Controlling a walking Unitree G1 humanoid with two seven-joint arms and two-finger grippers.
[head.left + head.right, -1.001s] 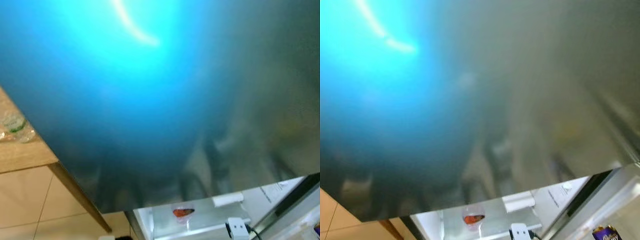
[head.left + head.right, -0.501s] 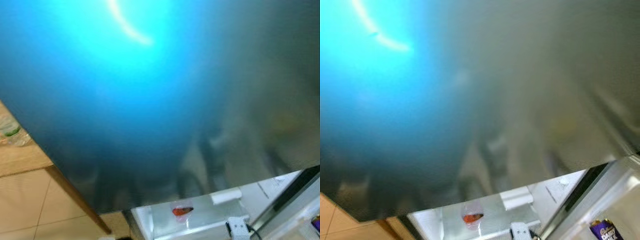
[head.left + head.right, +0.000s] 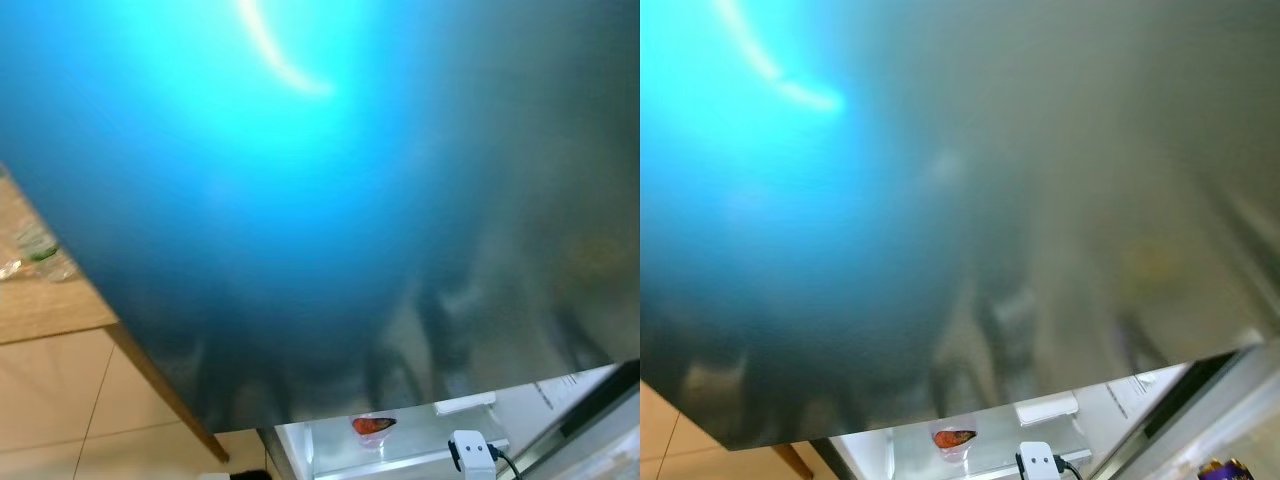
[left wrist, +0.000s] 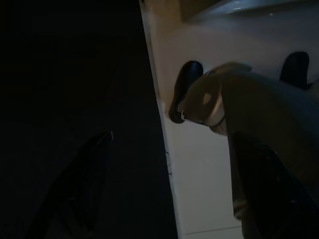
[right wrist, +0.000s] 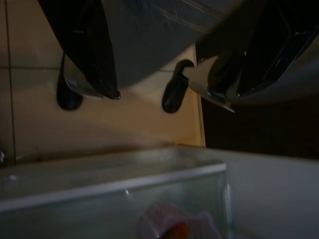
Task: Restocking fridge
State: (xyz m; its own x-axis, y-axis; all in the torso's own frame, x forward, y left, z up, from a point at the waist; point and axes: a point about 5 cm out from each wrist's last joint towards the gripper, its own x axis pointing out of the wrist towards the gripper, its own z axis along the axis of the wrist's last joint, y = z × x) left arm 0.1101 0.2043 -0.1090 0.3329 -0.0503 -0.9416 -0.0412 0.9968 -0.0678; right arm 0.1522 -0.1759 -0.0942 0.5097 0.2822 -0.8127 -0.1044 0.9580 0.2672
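Blue-lit, blurred metallic fridge door panel [image 3: 330,200] covers most of both eye views, with a bright curved glare streak near its top. Compared with the frames half a second ago, the whole picture has shifted: the panel's lower edge sits lower, less of the fridge interior shows beneath it, and the wooden table [image 3: 45,305] at the left shows more of its top. This is a camera shift, not a move of the things.

Below the panel's edge lies the white-lit fridge shelf [image 3: 420,455]. On it stands a small clear plastic cup with red-orange contents [image 3: 373,426]. A white part of the robot's right wrist with a black cable [image 3: 472,453] shows near the cup, toward the robot's right. A purple snack packet [image 3: 1223,469] shows at the lower right corner of the right eye view.

The left gripper [image 4: 169,189] hangs in shade above pale floor tile; its two black fingers are spread apart with nothing between them. The robot's dark feet [image 4: 185,89] stand on the floor below.

The right gripper [image 5: 174,59] points down toward the fridge shelf's transparent front wall [image 5: 114,199]. Its fingers [image 5: 94,55] are spread wide and hold nothing. The cup lies beyond the fingertips, behind that wall, well apart from them.
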